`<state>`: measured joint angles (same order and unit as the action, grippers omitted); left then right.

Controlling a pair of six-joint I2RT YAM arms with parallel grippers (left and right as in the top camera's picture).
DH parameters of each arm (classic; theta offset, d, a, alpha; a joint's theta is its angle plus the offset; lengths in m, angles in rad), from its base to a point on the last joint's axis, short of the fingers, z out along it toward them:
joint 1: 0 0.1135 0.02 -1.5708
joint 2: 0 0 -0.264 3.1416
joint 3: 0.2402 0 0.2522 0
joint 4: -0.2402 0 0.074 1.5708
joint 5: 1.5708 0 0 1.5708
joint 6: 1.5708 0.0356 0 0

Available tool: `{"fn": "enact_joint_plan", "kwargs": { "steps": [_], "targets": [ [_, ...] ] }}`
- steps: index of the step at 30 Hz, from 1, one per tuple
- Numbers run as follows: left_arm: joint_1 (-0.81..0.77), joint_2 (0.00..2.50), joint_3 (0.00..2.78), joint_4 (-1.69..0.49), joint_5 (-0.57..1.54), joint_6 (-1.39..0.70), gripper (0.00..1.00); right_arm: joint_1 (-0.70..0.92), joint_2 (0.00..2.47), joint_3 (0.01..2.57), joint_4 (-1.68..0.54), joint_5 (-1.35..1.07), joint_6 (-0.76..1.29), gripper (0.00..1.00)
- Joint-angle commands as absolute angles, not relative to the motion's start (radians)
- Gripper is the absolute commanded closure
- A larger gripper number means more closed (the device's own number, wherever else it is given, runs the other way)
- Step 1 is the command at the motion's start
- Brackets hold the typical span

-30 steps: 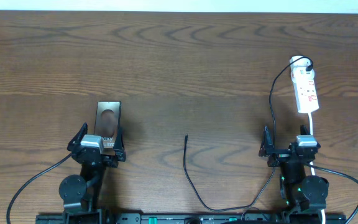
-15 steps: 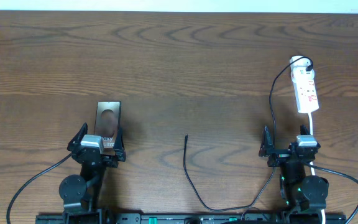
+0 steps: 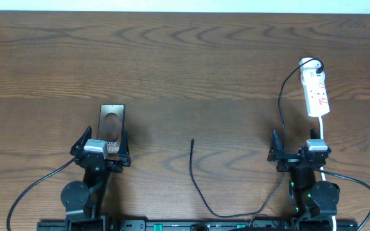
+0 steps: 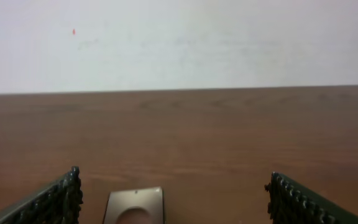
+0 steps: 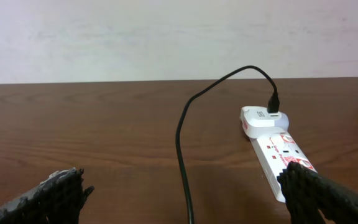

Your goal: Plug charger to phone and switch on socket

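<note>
The brownish-grey phone (image 3: 112, 122) lies flat at the left, its near end under my left gripper (image 3: 101, 149); its far end shows low in the left wrist view (image 4: 135, 206). That gripper is open, its fingers (image 4: 58, 202) wide on either side of the phone. The white socket (image 3: 315, 92) lies at the far right, with red marks on its face (image 5: 279, 154). The black charger cable (image 3: 198, 185) runs from the socket past my right gripper (image 3: 299, 153) and loops to a free tip (image 3: 193, 140) at the table's middle. The right gripper is open and holds nothing; the cable (image 5: 184, 163) passes between its fingers.
A white cord (image 3: 324, 131) leads from the socket toward the right arm's base. Both arm bases (image 3: 78, 194) stand at the near table edge. A pale wall (image 5: 166, 37) rises behind the table's far edge.
</note>
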<state>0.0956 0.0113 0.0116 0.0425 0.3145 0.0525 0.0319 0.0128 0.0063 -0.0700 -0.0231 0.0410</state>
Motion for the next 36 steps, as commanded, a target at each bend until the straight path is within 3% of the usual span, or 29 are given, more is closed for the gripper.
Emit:
{"fn": "enact_joint_plan", "kwargs": {
  "steps": [1, 7, 15, 23, 30, 36],
  "targets": [
    [0.100, 0.010, 0.018, 0.069, 0.340, 0.048, 0.08, 0.026, 0.011, 0.006, -0.074, -0.028, 0.047, 0.01],
    [0.100, 0.066, 0.102, 0.047, 0.336, 0.048, 0.08, 0.026, 0.011, 0.006, -0.074, -0.028, 0.047, 0.01],
    [0.100, 0.413, 0.397, -0.077, 0.323, 0.049, 0.08, 0.026, 0.011, 0.006, -0.074, -0.028, 0.047, 0.01],
    [0.100, 0.928, 0.931, -0.533, 0.319, 0.087, 0.08, 0.026, 0.011, 0.006, -0.074, -0.028, 0.047, 0.01],
    [0.100, 1.308, 1.318, -0.957, 0.174, 0.090, 0.08, 0.026, 0.011, 0.006, -0.074, -0.028, 0.047, 0.01],
    [0.100, 1.476, 1.350, -1.021, 0.171, 0.089, 0.08, 0.026, 0.011, 0.006, -0.074, -0.028, 0.047, 0.01]
  ]
}}
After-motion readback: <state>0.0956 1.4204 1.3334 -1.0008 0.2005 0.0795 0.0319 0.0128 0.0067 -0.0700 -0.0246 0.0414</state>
